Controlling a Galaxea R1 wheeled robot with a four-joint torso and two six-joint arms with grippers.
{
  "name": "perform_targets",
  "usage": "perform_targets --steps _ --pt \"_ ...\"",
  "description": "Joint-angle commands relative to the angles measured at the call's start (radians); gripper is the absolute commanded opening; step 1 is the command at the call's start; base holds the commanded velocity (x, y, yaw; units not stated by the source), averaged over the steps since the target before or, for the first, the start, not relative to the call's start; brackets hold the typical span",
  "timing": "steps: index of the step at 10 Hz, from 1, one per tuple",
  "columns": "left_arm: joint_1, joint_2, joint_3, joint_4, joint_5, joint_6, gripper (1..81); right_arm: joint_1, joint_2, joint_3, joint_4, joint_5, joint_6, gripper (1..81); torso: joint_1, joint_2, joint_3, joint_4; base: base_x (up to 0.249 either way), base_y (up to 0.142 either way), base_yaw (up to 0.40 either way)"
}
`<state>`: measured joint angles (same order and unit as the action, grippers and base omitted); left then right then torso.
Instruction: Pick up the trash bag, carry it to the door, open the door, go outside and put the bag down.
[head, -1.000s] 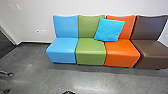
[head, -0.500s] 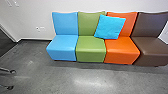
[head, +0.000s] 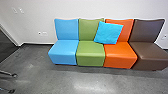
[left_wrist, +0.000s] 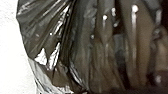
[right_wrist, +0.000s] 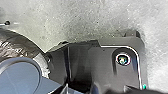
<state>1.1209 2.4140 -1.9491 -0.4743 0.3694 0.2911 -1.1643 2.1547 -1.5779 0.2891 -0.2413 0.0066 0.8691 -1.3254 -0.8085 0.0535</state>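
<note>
In the head view, a row of seats (head: 90, 58) stands on the grey floor (head: 57, 80), its backs near the wall (head: 75, 8). A blue cushion (head: 108, 33) leans where the green and orange backs meet, above the row's front edge. Casters (head: 14, 75) on thin legs stand near the floor's left side, cut off by the view. A dark gap (head: 5, 46) lies beyond a pale frame (head: 10, 36); whether it is a doorway, I can't tell.

The left wrist view has the trash bag (left_wrist: 82, 45) close up, dark, glossy and deeply creased, so it is near the left wrist. Whether the left gripper is gripping it, I can't tell; its neck and underside are cut off. The step looks like carrying: best driven smoothly, with wide turns, the bag kept off the casters and the row's front corners so the thin film doesn't snag.

In the right wrist view, crinkled film (right_wrist: 18, 43), probably the same bag, lies beside the robot's plate (right_wrist: 105, 67), partly hidden; swing there could rub it. The right gripper's state I can't tell either.
</note>
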Motion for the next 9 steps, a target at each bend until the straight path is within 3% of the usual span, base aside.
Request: perform_targets --steps 1,6,9 --pt "-0.002 0.001 -0.030 -0.007 0.075 0.026 1.0 -0.035 0.046 -0.077 0.012 -0.038 -0.060 81.1 -0.063 0.098 0.096 0.000 0.000 0.000 0.000" --pt "0.087 0.054 -0.132 -0.006 0.034 0.040 1.0 -0.116 0.161 -0.249 0.015 0.013 -0.073 81.1 -0.180 0.274 0.275 0.000 0.000 0.000 0.000" --pt "0.126 0.122 -0.273 0.000 0.034 0.062 1.0 -0.147 0.167 -0.267 0.012 0.033 -0.073 81.1 -0.249 0.378 0.380 0.000 0.000 0.000 0.000"
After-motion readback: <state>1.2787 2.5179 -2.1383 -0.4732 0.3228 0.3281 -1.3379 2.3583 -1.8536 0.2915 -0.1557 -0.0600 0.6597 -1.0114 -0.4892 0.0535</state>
